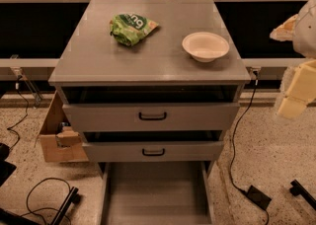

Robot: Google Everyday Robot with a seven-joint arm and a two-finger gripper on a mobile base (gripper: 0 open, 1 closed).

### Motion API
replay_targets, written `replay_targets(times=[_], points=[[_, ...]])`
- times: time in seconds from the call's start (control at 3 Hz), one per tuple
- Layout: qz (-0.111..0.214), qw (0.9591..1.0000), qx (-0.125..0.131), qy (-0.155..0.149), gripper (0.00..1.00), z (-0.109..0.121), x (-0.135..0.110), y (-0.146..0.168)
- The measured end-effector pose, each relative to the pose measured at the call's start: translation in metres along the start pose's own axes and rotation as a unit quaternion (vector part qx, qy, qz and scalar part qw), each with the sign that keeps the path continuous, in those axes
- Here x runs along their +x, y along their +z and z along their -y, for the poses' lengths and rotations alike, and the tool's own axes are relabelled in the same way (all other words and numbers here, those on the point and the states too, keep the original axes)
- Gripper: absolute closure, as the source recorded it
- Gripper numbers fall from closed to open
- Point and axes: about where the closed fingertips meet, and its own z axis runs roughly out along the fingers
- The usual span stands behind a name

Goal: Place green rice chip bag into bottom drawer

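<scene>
The green rice chip bag (132, 27) lies crinkled on the grey cabinet top (148, 56), at the back left of centre. The bottom drawer (155, 189) is pulled out wide at floor level, and its flat grey floor is bare. My gripper (296, 93) shows as pale cream parts at the right edge of the view, to the right of the cabinet and above the level of its top. It is well away from the bag and holds nothing that I can see.
A white bowl (205, 46) stands on the cabinet top, right of the bag. The two upper drawers with black handles (152, 116) (153, 152) stand slightly ajar. A cardboard box (58, 135) sits left of the cabinet. Cables (237, 145) and a power brick (258, 197) lie on the floor.
</scene>
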Motion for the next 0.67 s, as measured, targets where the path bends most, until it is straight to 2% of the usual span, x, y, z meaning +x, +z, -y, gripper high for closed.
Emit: replay_targets(times=[0.33, 0.67], points=[[0.000, 1.0000, 0.000, 0.000, 0.00, 0.000, 0.000, 0.000], [0.023, 0.9995, 0.023, 0.003, 0.00, 0.012, -0.002, 0.009]])
